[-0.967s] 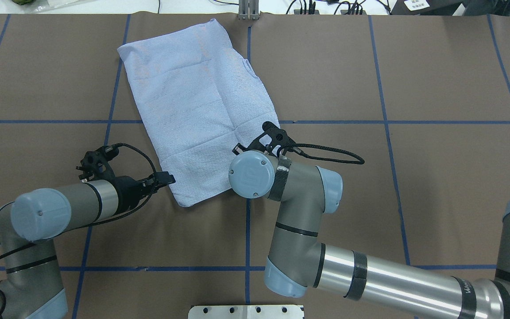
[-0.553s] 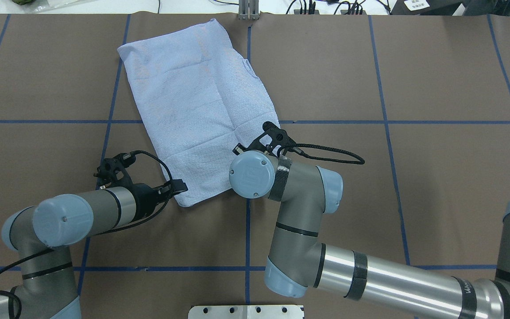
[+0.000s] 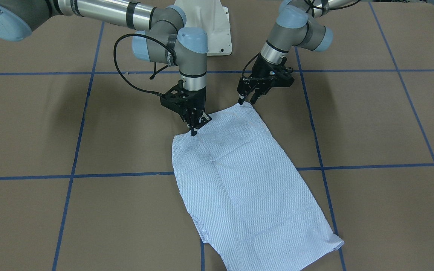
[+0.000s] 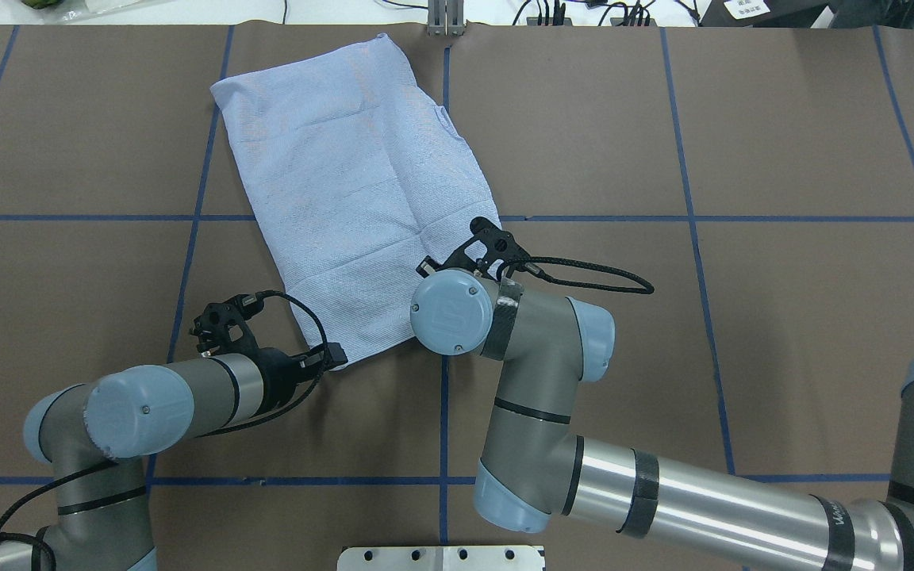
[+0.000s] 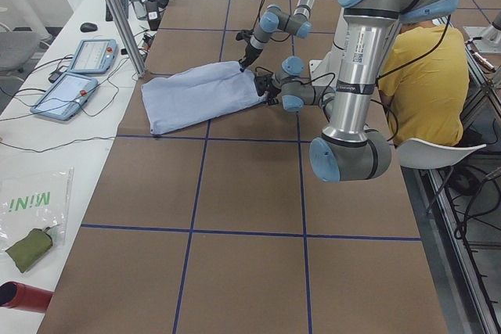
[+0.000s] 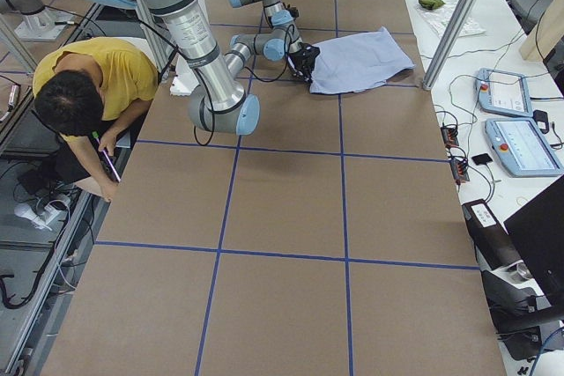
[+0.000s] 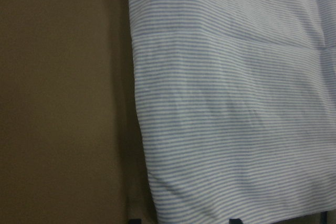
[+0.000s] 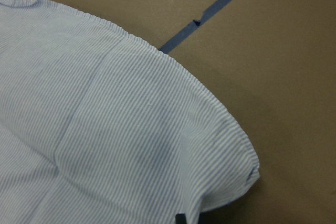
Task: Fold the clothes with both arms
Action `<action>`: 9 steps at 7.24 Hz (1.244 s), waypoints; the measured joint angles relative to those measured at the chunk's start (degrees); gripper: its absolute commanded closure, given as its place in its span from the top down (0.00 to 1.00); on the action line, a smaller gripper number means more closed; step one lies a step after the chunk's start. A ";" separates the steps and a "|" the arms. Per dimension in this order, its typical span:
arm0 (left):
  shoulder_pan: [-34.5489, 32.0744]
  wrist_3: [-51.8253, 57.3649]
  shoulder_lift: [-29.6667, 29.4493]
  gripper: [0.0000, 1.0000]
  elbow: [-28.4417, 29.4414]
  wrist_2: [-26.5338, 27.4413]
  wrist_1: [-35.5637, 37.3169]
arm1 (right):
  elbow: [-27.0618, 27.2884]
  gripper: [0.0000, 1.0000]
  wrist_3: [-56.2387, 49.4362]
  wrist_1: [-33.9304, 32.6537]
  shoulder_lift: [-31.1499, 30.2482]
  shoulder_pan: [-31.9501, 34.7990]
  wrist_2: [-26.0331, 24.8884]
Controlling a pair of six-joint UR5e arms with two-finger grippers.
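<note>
Brown counter [image 5: 250, 193] gridded with blue tape lines [image 5: 196, 228], evenly lit, no hard shadows. Along one long edge runs a white bench [image 5: 47, 154] carrying teach pendants [image 5: 66, 93] and loose cables, an aluminium post [image 5: 117, 17] rising beside them. Opposite, someone in a yellow shirt [image 5: 427, 76] hunches by a white chair [image 5: 438, 154].

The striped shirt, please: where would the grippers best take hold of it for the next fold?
I'd grip the two corners of the short edge nearest the robot. The shirt lies flat on the table, a long rectangle reaching away, so come in low from the robot's side, left gripper at its corner, right gripper at the other.
</note>
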 measured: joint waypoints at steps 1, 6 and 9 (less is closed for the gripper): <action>0.03 0.00 -0.32 0.27 0.19 0.00 0.22 | 0.04 0.00 0.00 0.00 -0.01 0.00 0.02; -0.54 0.06 -1.09 0.00 0.62 0.00 0.34 | 0.58 0.00 -0.12 0.00 -0.33 0.00 0.04; -0.58 0.05 -4.52 0.00 -0.07 -0.24 0.33 | 11.79 0.00 -0.47 -0.20 -8.84 -1.99 -1.67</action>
